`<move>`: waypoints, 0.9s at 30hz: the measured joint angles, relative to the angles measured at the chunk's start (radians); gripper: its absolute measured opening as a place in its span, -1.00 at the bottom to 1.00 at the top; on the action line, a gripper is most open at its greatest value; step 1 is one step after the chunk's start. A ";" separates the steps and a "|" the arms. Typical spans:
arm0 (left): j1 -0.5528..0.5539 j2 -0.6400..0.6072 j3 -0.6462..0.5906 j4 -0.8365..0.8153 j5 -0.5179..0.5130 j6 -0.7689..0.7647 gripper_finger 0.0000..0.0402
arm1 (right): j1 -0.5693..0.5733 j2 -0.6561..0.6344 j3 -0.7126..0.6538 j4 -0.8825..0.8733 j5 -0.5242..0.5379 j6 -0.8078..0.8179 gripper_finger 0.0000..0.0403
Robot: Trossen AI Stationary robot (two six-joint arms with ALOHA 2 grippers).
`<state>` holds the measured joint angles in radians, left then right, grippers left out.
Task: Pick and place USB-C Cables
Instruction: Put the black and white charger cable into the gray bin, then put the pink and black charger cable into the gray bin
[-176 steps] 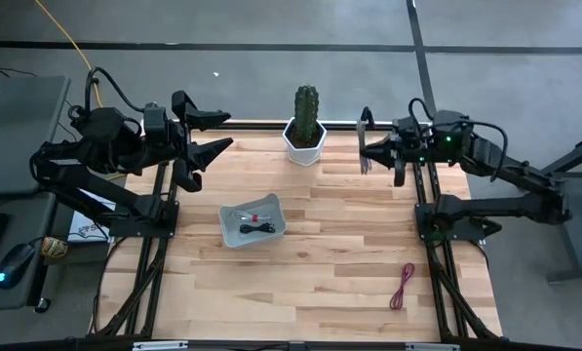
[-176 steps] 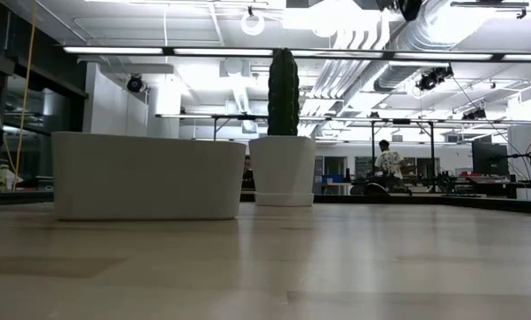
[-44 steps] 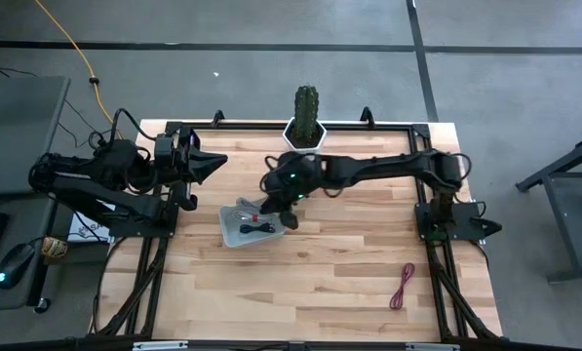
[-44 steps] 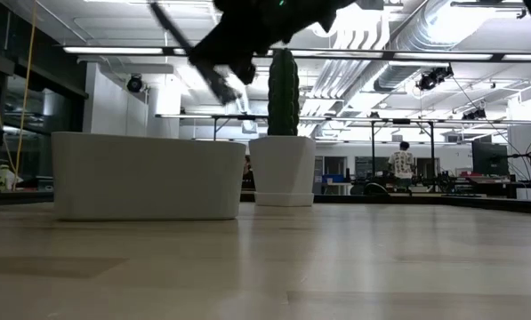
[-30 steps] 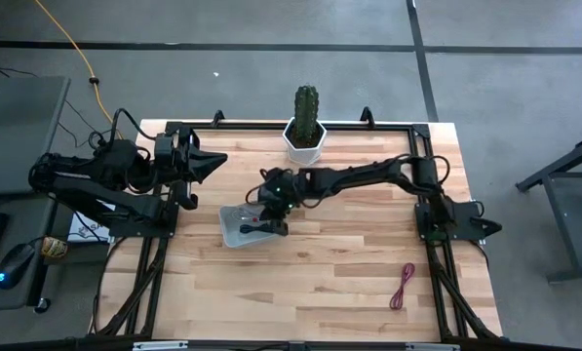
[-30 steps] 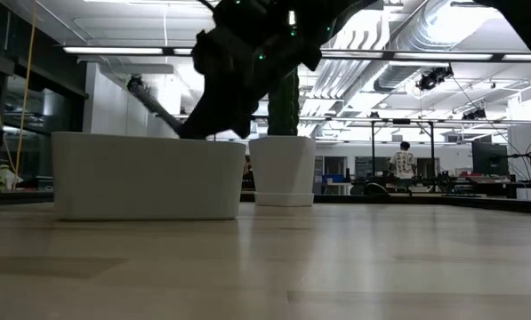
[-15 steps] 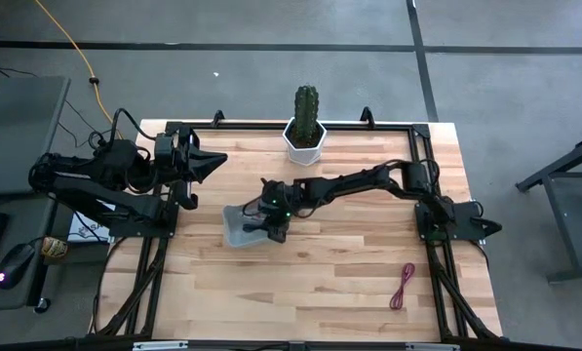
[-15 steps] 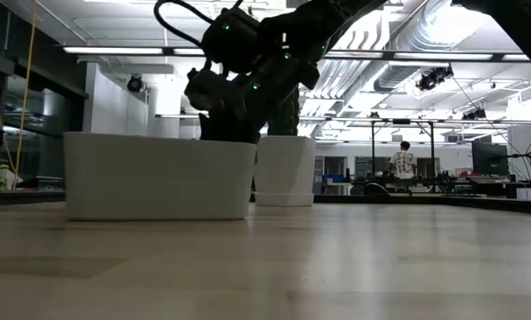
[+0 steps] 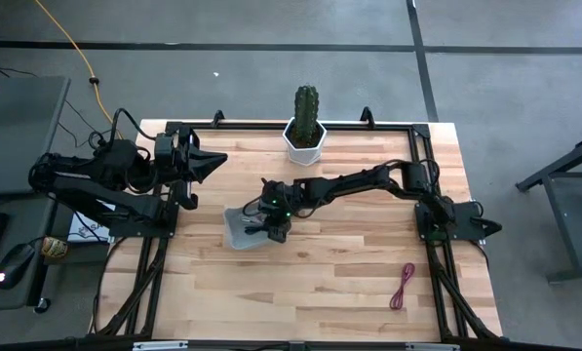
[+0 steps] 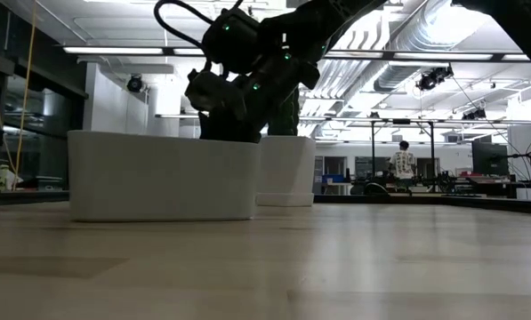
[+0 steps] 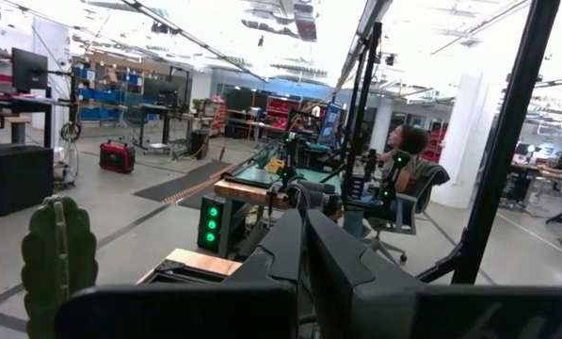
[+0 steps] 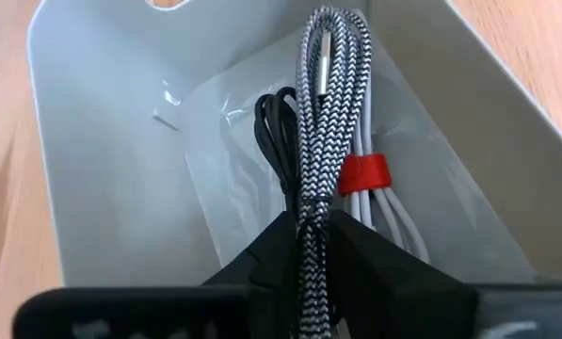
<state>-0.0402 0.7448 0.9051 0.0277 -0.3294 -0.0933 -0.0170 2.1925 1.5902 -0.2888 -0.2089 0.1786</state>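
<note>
A: Looking at the right wrist view, the right gripper [image 12: 311, 247] is down inside the white tray [image 12: 102, 169], and its two fingers pinch the grey braided cable [image 12: 326, 122] that runs up the middle of the frame.

B: What lies next to it?

A: The black cable [image 12: 273, 127] sits touching it on one side. The white cable with the red band [image 12: 365, 174] touches it on the other side. A clear plastic sheet [image 12: 215, 141] lies under all three.

B: So what could go wrong?

A: I think a lift could drag the black one or the white one up too, because they lie so close. The grip is near one end, so the bundle could slip out. The light tray could get bumped as well.

B: And the other arm?

A: The left gripper [image 9: 213, 159] waits at the upper left of the high view, fingers pressed together. The dark red cable [image 9: 403, 287] lies alone at the lower right.
</note>
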 joint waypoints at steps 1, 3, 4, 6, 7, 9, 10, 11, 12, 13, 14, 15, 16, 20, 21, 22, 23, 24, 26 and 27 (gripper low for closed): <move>0.000 0.000 0.000 0.000 0.000 0.000 -1.00 | 0.000 0.000 0.000 -0.001 0.000 -0.001 -0.69; 0.000 0.000 0.000 0.000 0.000 0.000 -1.00 | 0.000 0.000 0.000 -0.001 0.000 -0.003 -0.68; 0.000 0.000 0.000 0.000 0.000 0.000 -1.00 | 0.000 0.000 0.000 -0.001 0.000 -0.003 -0.68; 0.000 0.000 0.000 0.000 0.000 0.000 -1.00 | 0.000 0.000 0.000 -0.001 0.000 -0.002 -0.67; 0.000 0.000 0.000 0.000 0.000 0.000 -1.00 | 0.000 0.000 0.000 -0.001 0.000 0.001 -0.67; 0.000 0.000 0.000 0.000 0.000 0.000 -1.00 | 0.000 0.000 0.000 -0.002 0.000 0.001 -0.67; 0.000 0.000 0.000 0.000 0.000 0.000 -1.00 | 0.000 0.000 0.000 -0.002 0.000 0.001 -0.67; 0.000 0.000 0.000 0.000 0.000 0.000 -1.00 | 0.000 0.000 0.000 -0.002 0.000 0.001 -0.67; 0.000 0.000 0.000 0.000 0.000 0.000 -1.00 | 0.000 0.000 0.000 -0.002 0.000 0.001 -0.67; 0.000 0.000 0.000 0.000 0.000 0.000 -1.00 | 0.000 0.000 0.000 -0.003 0.000 0.002 -0.66; 0.000 0.000 0.000 0.000 0.000 0.000 -1.00 | 0.000 0.000 0.000 -0.003 0.000 0.002 -0.64; 0.000 0.000 0.000 0.000 0.000 0.000 -1.00 | 0.000 0.000 0.000 -0.003 0.000 0.003 -0.61; 0.000 0.000 0.000 0.000 0.000 0.000 -1.00 | 0.000 0.000 0.000 -0.004 0.000 0.003 -0.57; 0.000 0.000 0.000 0.000 0.000 0.000 -1.00 | 0.000 0.001 0.000 -0.006 0.002 0.004 -0.32; 0.000 0.000 0.000 0.000 0.000 0.000 -1.00 | 0.000 0.001 -0.001 -0.006 0.004 0.004 -0.23; 0.000 0.000 0.000 0.000 0.000 0.000 -1.00 | 0.000 0.001 -0.001 -0.006 0.007 0.004 -0.15; 0.000 0.000 0.000 0.000 0.000 0.000 -1.00 | 0.000 0.001 -0.001 -0.006 0.010 0.005 -0.06; 0.000 0.000 0.000 0.000 0.000 0.000 -1.00 | 0.000 0.001 -0.001 -0.006 0.013 0.005 0.03; 0.000 0.000 0.000 0.000 0.000 0.000 -1.00 | 0.000 0.001 -0.001 -0.007 0.015 0.005 0.19; 0.000 0.000 0.000 0.000 0.000 0.000 -1.00 | 0.000 0.001 -0.001 -0.007 0.016 0.003 0.26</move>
<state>-0.0402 0.7448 0.9051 0.0273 -0.3294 -0.0929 -0.0166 2.1937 1.5890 -0.2955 -0.1932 0.1821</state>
